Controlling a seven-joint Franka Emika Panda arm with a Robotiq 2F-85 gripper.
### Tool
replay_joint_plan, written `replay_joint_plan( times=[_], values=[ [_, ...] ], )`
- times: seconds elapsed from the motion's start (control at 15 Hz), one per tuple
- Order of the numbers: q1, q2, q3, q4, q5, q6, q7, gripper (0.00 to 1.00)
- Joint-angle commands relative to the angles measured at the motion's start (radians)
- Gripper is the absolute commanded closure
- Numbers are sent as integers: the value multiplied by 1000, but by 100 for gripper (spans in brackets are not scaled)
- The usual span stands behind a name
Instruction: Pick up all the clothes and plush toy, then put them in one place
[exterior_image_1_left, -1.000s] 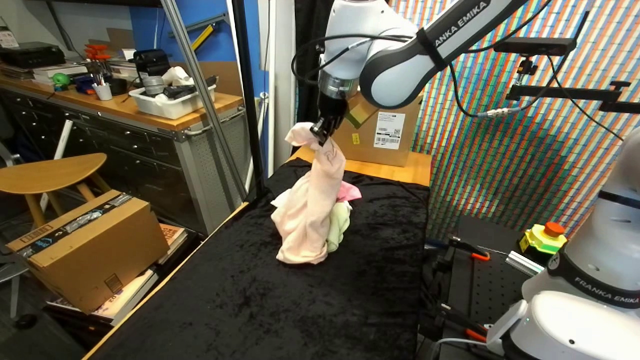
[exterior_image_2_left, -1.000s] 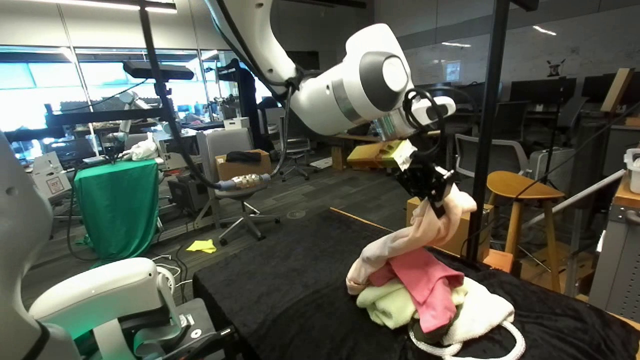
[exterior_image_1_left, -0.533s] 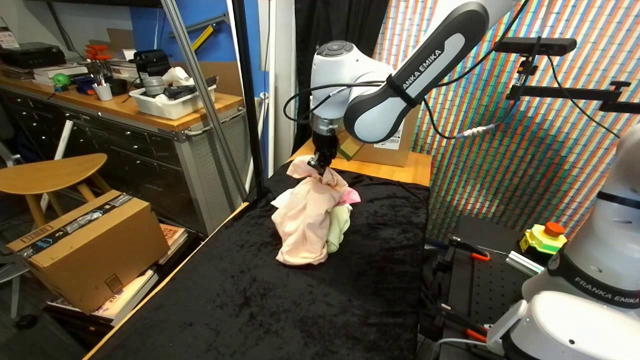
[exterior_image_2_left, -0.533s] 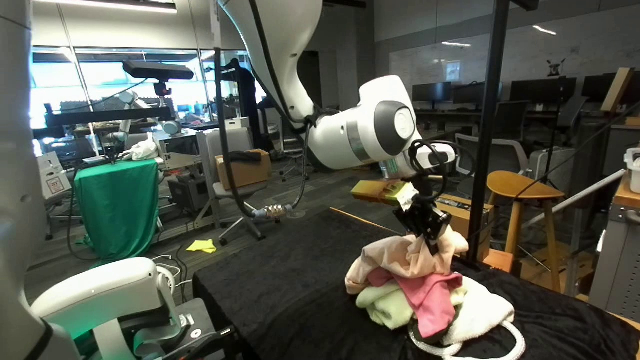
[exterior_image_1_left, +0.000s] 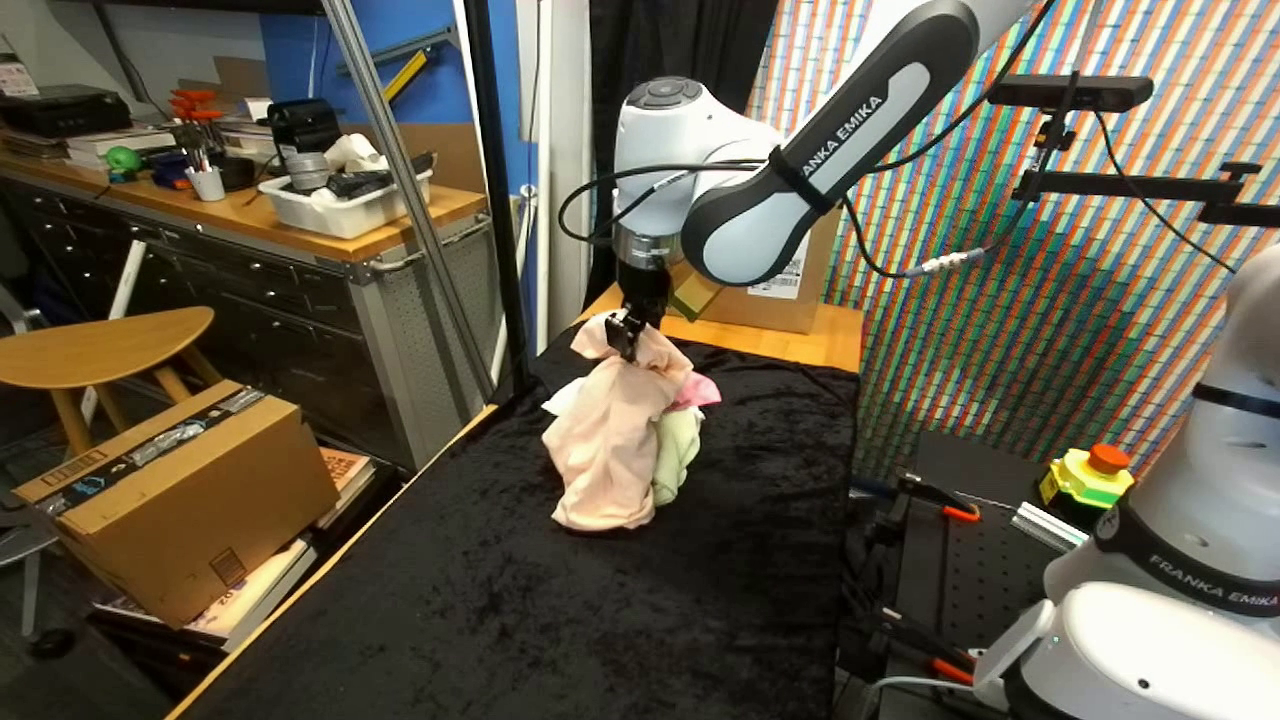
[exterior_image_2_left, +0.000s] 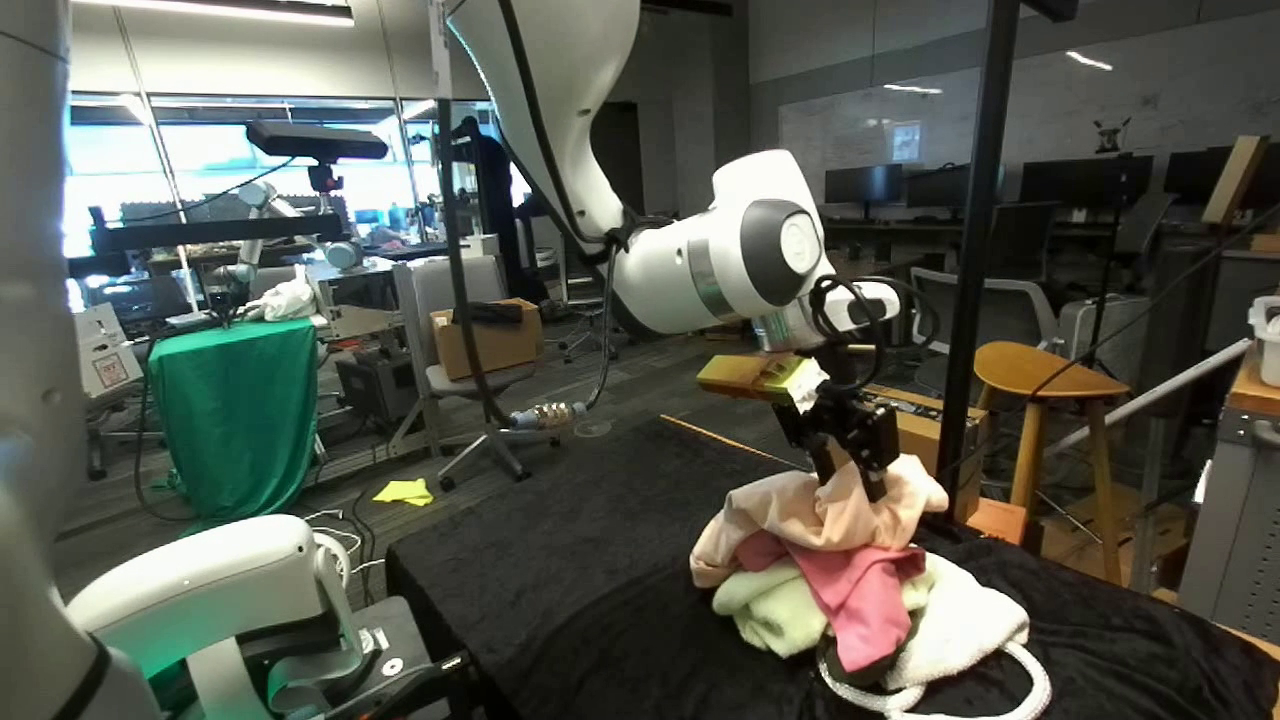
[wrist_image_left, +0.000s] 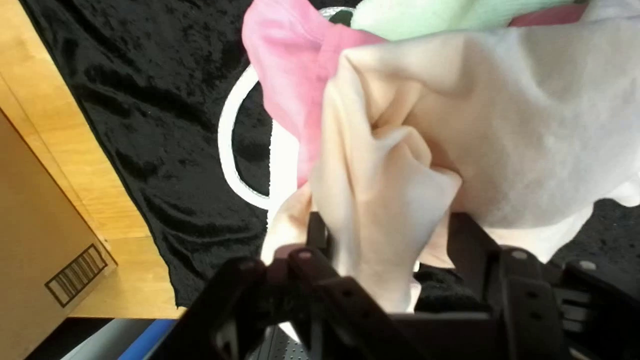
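Forearm lettering (exterior_image_1_left: 845, 137): "ANKA EMIKA" on the white-and-black jointed robot arm (exterior_image_1_left: 745, 235), cut short by a black strap (exterior_image_1_left: 802, 182).
Base lettering (exterior_image_1_left: 1212, 588): "FRANKA EMIKA" on the rounded white arm base (exterior_image_1_left: 1220, 470), between 3 and 4 o'clock from the clothes pile (exterior_image_1_left: 612, 450) in an exterior view.
Shipping label (exterior_image_1_left: 787, 280): white paper, on a brown cardboard box (exterior_image_1_left: 760, 312) between 1 and 2 o'clock; partly behind the arm, too small to read.
Framed bar mark (wrist_image_left: 76, 275): black, printed on brown cardboard at 8 o'clock in the wrist view.
Box tape (exterior_image_1_left: 125, 468): black, printed, unreadable, along an oblong cardboard box (exterior_image_1_left: 190, 510) at 9 o'clock, set on books (exterior_image_1_left: 262, 585).
Jaws of the black gripper (wrist_image_left: 391, 231): parted wide astride a loose fold of soft peach cloth (wrist_image_left: 395, 180), without grip on it.
Peach cloth: rumpled on top of the pile, on the black-velvet-covered wooden worktop (exterior_image_1_left: 835, 335).
Pink cloth (exterior_image_2_left: 860, 600): smooth, between 5 and 6 o'clock from the peach in an exterior view.
Pale green cloth (exterior_image_2_left: 780, 610): fluffy, bunched at 7 o'clock.
White fluffy textile (exterior_image_2_left: 965, 620): at 4 o'clock, beside a looped white rope (exterior_image_2_left: 1041, 685).
Black post (exterior_image_2_left: 974, 270): upright at 1 o'clock, in front of a taped box (exterior_image_2_left: 922, 432).
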Motion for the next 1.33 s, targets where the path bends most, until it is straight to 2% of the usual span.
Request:
replay_joint_plan(
  times=[0.0,0.2,0.33,0.53,0.8,1.27],
  values=[
    [25,-113,0,-74,31,-26,-49,3],
    [16,-210,45,-142,115,-60,-148,0],
    [8,-288,80,-193,227,-102,-267,0],
    [18,-413,105,-257,326,-208,-347,0],
    [25,-609,114,-357,393,-339,-422,0],
    [37,-903,83,-516,430,-457,-531,0]
  ],
)
